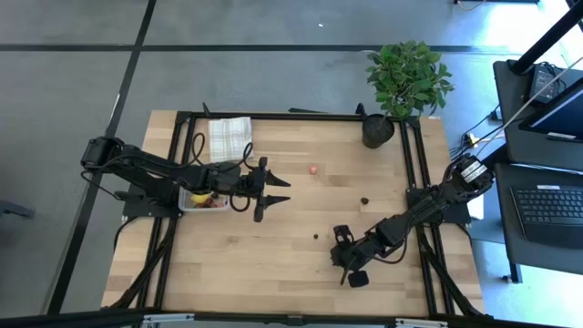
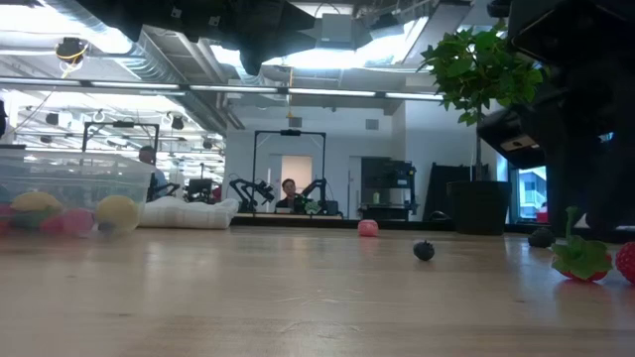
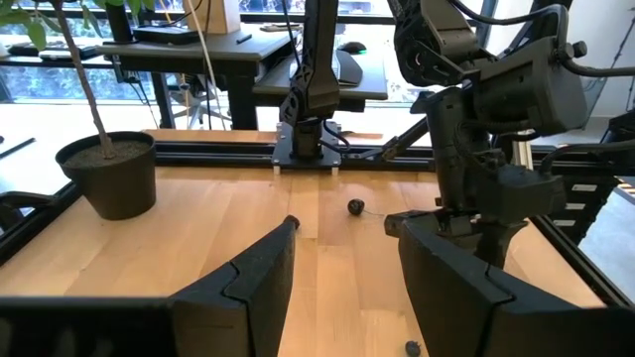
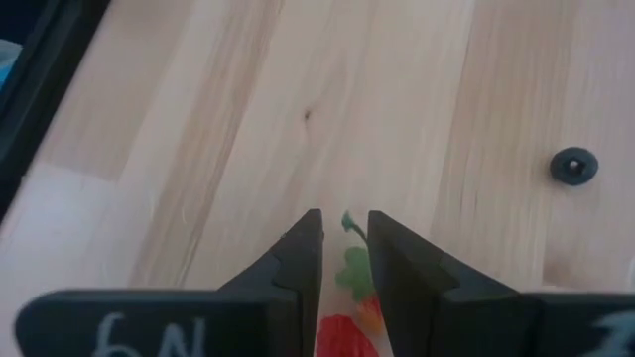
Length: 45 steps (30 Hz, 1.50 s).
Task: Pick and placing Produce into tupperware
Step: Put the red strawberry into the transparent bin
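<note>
the right gripper [image 4: 344, 248] sits low over the near right part of the wooden table [image 1: 291, 264], its two dark fingers part open over a red strawberry [image 4: 347, 322], whose long axis runs along the fingers with the green leafy cap pointing out past the tips. the clear rounded tupperware [image 1: 204, 200] sits at the table's left side, holding yellow lemon pieces and pink fruit (seen through its wall in the low view). the left gripper [image 1: 281, 191] hovers just beside it, fingers apart and holding nothing. small dark cherries [image 1: 364, 200] and a pink piece [image 1: 312, 169] lie loose mid-table.
</note>
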Each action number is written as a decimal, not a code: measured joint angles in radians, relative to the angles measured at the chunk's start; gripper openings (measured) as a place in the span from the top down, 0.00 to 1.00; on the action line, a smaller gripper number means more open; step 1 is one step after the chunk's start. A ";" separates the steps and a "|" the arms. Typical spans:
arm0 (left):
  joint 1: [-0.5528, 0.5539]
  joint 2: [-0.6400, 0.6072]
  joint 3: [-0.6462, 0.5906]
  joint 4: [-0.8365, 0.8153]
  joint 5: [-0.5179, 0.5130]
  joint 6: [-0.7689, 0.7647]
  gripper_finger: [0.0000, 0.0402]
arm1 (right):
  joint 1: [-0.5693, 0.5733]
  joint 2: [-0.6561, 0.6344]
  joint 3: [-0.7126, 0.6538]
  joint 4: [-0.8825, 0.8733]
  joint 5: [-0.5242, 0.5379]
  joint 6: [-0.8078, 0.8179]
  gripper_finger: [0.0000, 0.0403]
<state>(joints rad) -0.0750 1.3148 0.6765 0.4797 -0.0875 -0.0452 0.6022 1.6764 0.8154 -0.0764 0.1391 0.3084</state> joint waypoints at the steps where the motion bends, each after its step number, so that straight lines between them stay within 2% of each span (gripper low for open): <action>1: 0.000 0.000 0.000 0.000 0.000 0.000 0.56 | 0.000 0.000 0.000 0.004 0.002 -0.001 0.79; 18: 0.000 0.000 0.000 0.000 0.000 0.000 0.56 | -0.003 0.035 0.000 0.048 0.029 0.008 0.80; 25: 0.000 0.000 0.000 -0.001 0.000 -0.025 0.56 | -0.003 0.036 0.000 0.055 0.028 0.050 0.98; 39: 0.000 0.000 0.000 -0.001 0.000 -0.034 0.56 | -0.008 0.033 0.000 0.047 0.025 0.159 0.99; 45: 0.000 0.000 0.000 -0.001 0.000 -0.035 0.56 | -0.063 -0.039 0.001 0.047 0.025 0.155 1.00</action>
<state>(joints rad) -0.0752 1.3148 0.6765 0.4791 -0.0875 -0.0798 0.5392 1.6376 0.8162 -0.0291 0.1638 0.4631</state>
